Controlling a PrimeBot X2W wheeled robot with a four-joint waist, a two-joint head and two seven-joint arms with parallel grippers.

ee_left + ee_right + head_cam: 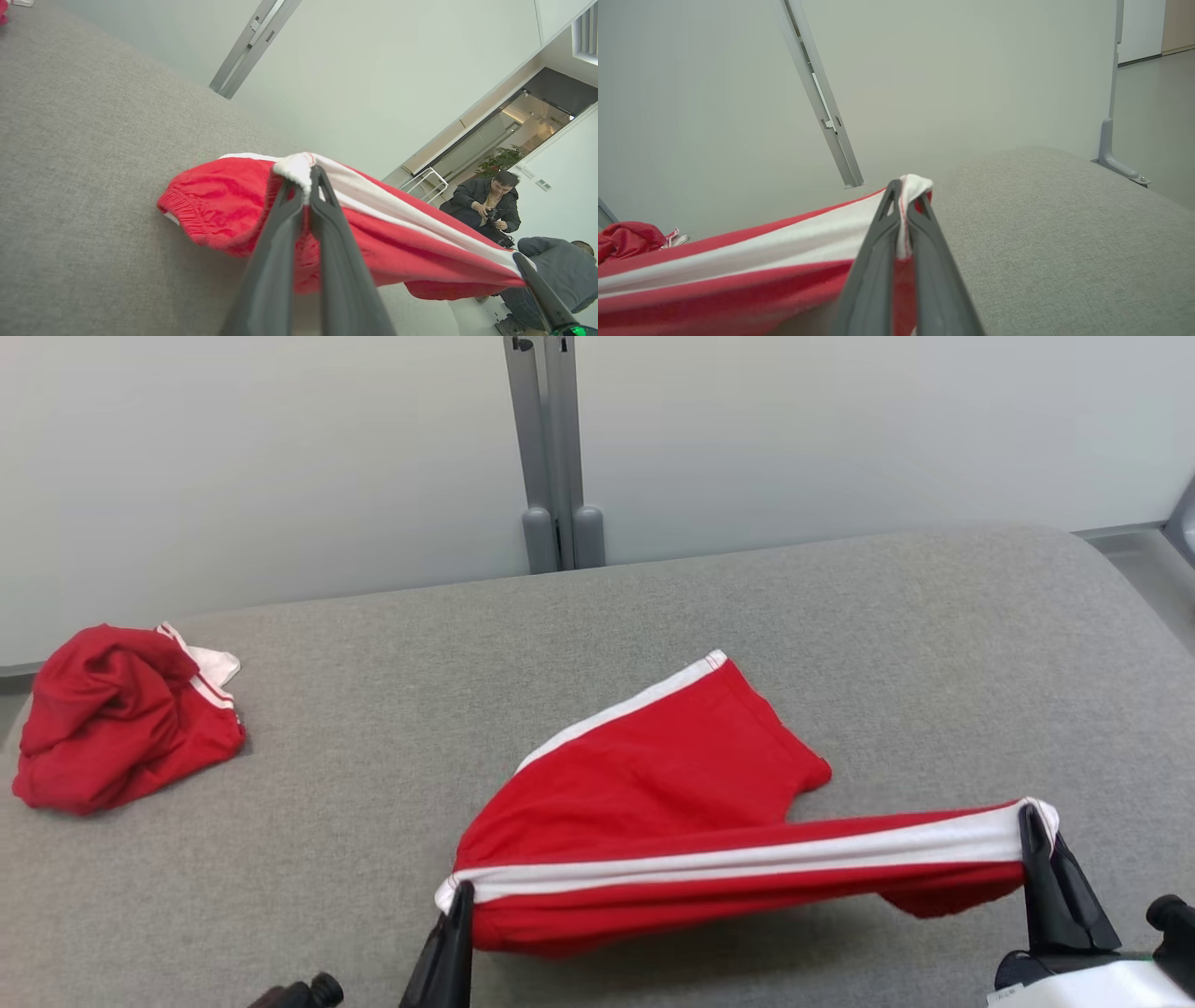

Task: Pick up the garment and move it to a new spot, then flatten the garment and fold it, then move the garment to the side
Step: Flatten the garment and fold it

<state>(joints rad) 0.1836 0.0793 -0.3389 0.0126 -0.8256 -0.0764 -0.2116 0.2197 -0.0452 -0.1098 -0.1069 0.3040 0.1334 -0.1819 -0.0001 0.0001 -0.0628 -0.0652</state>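
While the grey fabric-covered table (887, 616) takes up most of the scene, the red shorts (653, 775) with white side stripes hang over its near middle, stretched left to right between the two arms. Their near edge is raised off the surface, and the rest slopes away, with the far part resting on the table. I judge the pick-up done and the shorts to be at or close to their new spot. Flattening looks barely begun at most, and folding and the move to the side are left to do. A second red garment (117, 719) lies crumpled at the far left, well apart from the shorts. The left gripper (464, 891) is closed tight on the left end of the near white stripe, with a nub of fabric poking past its fingertips. The right gripper (1030, 814) is likewise pinched closed on that stripe's right end, cloth bunched between its fingers. The stripe runs taut between the two.
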